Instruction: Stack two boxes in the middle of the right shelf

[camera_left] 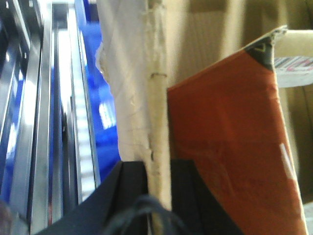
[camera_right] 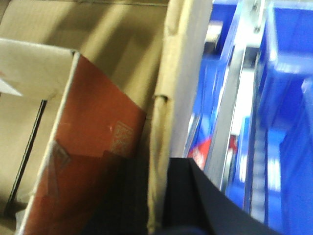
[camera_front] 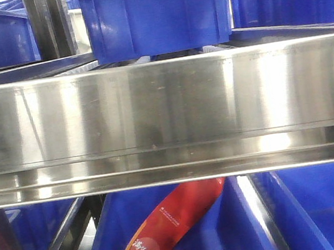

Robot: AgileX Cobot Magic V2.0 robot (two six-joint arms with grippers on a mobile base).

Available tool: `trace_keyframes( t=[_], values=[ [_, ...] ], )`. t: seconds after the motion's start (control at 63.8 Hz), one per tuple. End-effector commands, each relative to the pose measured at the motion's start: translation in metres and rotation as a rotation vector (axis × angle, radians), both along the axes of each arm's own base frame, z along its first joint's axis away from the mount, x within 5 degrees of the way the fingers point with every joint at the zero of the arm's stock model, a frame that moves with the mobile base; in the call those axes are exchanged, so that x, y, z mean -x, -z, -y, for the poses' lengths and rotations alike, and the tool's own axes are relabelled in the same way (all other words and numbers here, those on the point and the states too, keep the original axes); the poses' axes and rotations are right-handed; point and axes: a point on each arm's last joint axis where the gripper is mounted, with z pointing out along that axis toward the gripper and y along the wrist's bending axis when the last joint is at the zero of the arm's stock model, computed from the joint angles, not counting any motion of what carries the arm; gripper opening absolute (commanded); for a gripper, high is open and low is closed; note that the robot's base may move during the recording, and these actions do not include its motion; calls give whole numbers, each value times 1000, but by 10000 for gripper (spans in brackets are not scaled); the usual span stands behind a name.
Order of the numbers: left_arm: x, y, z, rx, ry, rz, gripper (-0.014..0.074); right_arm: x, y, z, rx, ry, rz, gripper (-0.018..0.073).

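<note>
Each black gripper, left (camera_left: 157, 196) and right (camera_right: 159, 196), is pinched tight on a side wall of the open brown cardboard box (camera_left: 210, 29), probably to carry it level toward the shiny steel shelf (camera_front: 164, 106) just beside them.

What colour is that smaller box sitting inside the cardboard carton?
Reddish-orange box, clearest in the left wrist view.

The shelf's steel front rail (camera_front: 166, 122) fills the view, blue bins (camera_front: 156, 10) above and a red packet (camera_front: 171, 237) below
</note>
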Motion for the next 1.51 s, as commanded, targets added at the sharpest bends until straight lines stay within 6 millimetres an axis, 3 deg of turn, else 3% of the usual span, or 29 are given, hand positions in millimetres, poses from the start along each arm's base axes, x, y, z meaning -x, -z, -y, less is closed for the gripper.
trace_keyframes(
  t=[0.0,0.361,0.471,0.565,0.643,0.722,0.8,0.925,0.973,1.145,1.208,1.396,1.49],
  values=[
    [-14,9,-2,-53,-43,4,-111,-4,4,3,46,7,-28,-153],
    [-61,89,7,-219,-75,-238,-111,-57,65,-11,109,-17,-301,-153],
    [-69,99,9,-240,-78,-265,-111,-69,77,-14,118,-18,-339,-137],
    [-72,103,10,-245,-77,-276,-104,-73,80,-15,120,-17,-350,-56],
    [-74,105,10,-247,-77,-282,-31,-74,81,-15,118,-16,-351,74],
    [-74,105,11,-245,-76,-283,97,-74,81,-15,118,-16,-351,223],
    [-74,105,11,-245,-76,-283,296,-74,81,-15,117,-15,-348,388],
    [-72,103,10,-243,-76,-277,620,-72,79,-15,116,-15,-342,525],
    [-71,101,10,-241,-76,-273,596,-71,77,-15,114,-15,-335,542],
    [-55,85,6,-209,-72,-231,460,-55,57,-10,80,0,-237,496],
    [-46,76,3,-195,-71,-206,423,-45,47,-8,68,3,-193,437],
    [-3,52,-7,-167,-59,-125,248,-3,20,2,42,5,-86,106],
    [23,50,-13,-149,-40,-72,94,19,18,8,26,12,-38,-87]
  ],
)
